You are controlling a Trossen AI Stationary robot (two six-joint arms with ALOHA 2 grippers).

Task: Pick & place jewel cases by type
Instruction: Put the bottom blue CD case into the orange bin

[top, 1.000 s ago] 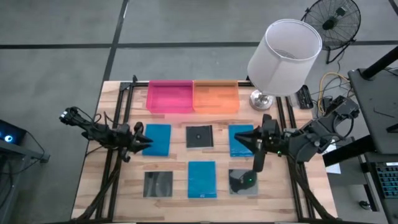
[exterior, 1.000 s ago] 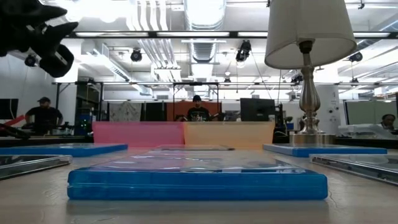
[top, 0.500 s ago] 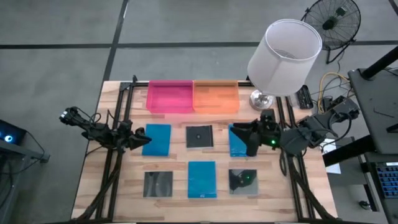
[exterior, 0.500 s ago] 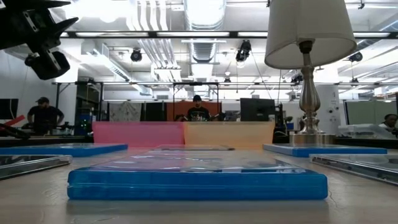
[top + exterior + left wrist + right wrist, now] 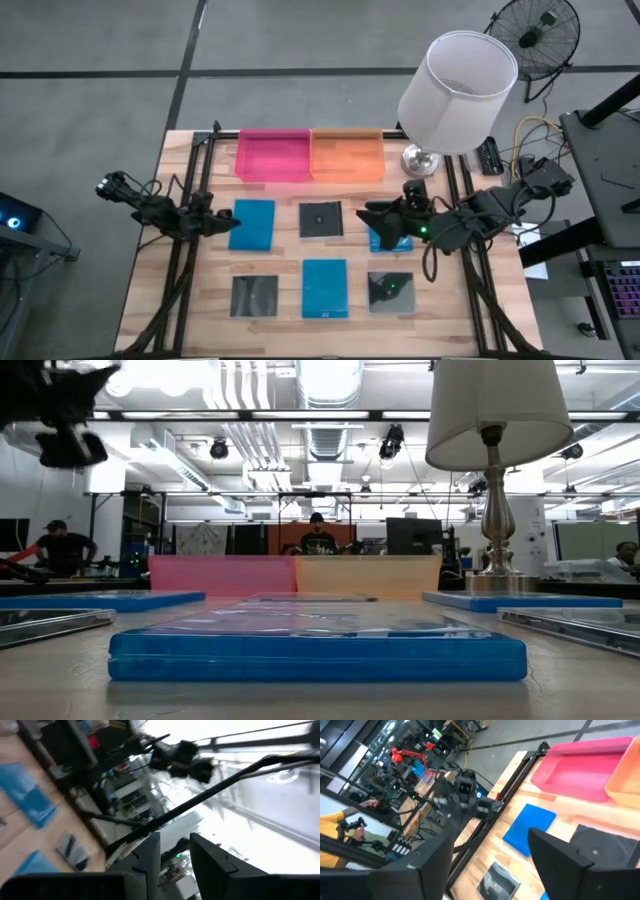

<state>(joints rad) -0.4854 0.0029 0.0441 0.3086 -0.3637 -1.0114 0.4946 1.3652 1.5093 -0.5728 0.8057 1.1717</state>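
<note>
hovering over a wooden table (image 5: 290,300) of six flat cases, two robot arms hold nothing.
right gripper (image 5: 372,215), fingers apart, hangs over the far right blue case (image 5: 383,228). left gripper (image 5: 230,220), fingers narrowly apart, sits at the far left blue case (image 5: 253,224). a black case (image 5: 321,218) lies between them; a grey case (image 5: 254,295), blue case (image 5: 324,288) and dark case (image 5: 391,291) form the near row.

Overhead looks down at a slant; low view skims the table (image 5: 560,680) level.
</note>
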